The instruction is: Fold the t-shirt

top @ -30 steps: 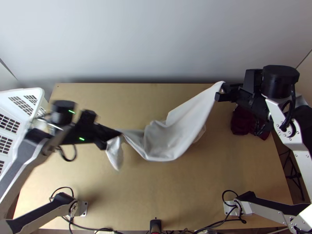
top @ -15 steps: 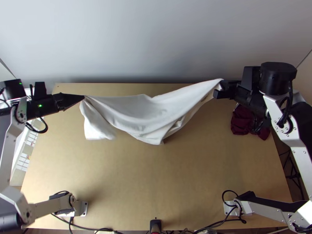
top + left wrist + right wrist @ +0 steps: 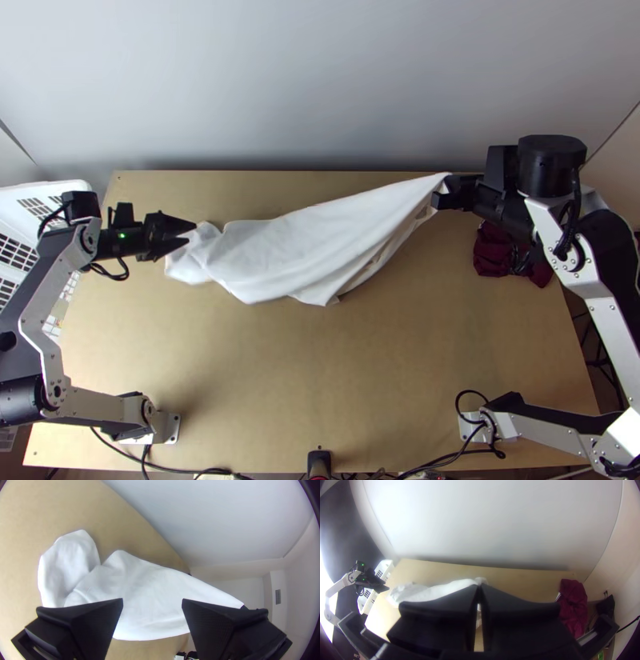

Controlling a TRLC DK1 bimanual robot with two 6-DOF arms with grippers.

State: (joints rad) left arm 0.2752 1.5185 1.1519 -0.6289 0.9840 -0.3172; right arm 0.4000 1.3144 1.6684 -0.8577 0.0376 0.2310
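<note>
My left gripper (image 3: pixel 192 234) stands open at the left end of the white t-shirt (image 3: pixel 296 248), nothing between its fingers. In the left wrist view the same gripper (image 3: pixel 152 601) has its two fingers wide apart, with the t-shirt (image 3: pixel 143 590) beyond them. My right gripper (image 3: pixel 442 194) holds one corner of the cloth up at the right; in the right wrist view this gripper (image 3: pixel 479 588) is shut on it. From that corner the shirt slopes down to the left, hanging in folds, and its left end lies bunched on the table.
A white basket (image 3: pixel 48 192) stands at the table's left edge. Dark red cloth (image 3: pixel 500 254) lies bunched at the right, below the right arm. A pale wall (image 3: pixel 320 80) rises behind the table (image 3: pixel 320 384). A small black device (image 3: pixel 319 462) sits at the near edge.
The left gripper first swung out left and away with a cloth end, then opened and let it go; that end dropped to the table. The right gripper shifted slightly left, still holding its corner.
</note>
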